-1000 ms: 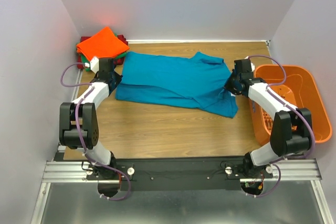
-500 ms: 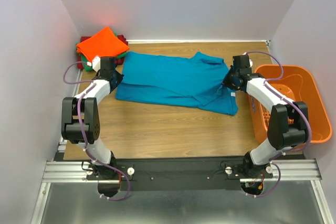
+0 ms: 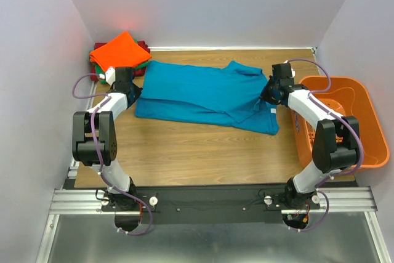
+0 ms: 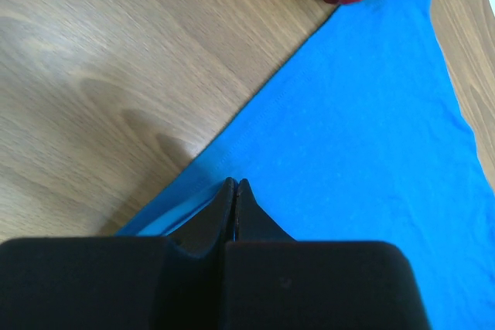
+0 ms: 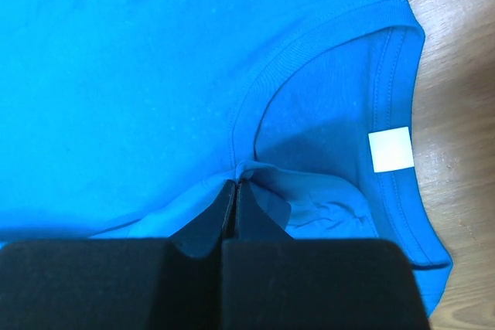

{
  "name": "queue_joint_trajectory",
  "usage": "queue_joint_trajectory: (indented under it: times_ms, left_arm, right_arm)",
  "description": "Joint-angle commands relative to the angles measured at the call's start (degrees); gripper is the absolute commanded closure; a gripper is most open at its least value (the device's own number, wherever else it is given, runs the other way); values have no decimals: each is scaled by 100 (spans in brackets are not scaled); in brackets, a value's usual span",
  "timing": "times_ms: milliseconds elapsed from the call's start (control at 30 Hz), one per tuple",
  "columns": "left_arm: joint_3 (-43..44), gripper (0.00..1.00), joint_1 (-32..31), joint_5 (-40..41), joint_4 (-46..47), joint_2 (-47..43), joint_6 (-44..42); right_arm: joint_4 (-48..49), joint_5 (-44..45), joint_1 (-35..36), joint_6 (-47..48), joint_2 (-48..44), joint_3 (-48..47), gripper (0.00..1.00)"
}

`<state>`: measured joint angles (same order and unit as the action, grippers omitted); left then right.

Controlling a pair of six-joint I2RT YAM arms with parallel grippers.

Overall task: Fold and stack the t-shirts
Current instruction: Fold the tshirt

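Overhead, a teal-blue t-shirt (image 3: 203,93) lies spread and partly doubled over on a wooden surface (image 3: 184,152). Its neck end is just beside an orange basket (image 3: 332,80), and its hem end is well apart from it. Farthest from the basket, past the hem end, sits a stack of folded shirts (image 3: 119,50), with orange on top and green and dark red beneath. The teal cloth reaches the stack's near corner.

The right pincer (image 5: 234,188), at the end nearest the basket, is closed. Its tips meet on a small pucker of teal cloth just inside the collar (image 5: 394,75), near a white label (image 5: 389,149). The left pincer (image 4: 234,191), at the end away from the basket, is also closed. Its tips appear to nip the shirt's layered edge.

The shirt looks thin, light and limp. It will likely sag between the two holds and slide easily over the smooth wood. A shallow pinch could slip or catch only the top layer. The ribbed collar and the stitched hem seem the firmest places to grip, taking both layers together.
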<state>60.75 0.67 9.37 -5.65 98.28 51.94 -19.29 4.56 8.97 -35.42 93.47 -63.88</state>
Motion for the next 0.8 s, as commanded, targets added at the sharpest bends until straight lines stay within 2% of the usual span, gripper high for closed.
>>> queue_joint_trajectory:
  times_ms: [0,767]
  left_arm:
    - [51,100,83,48,73,-45,35]
    - [534,100,118,-418,266,420,-264]
  right_arm:
    - [57,-25,-71,88,5,-169,99]
    - [74,-60,-238,88,329,-230,99]
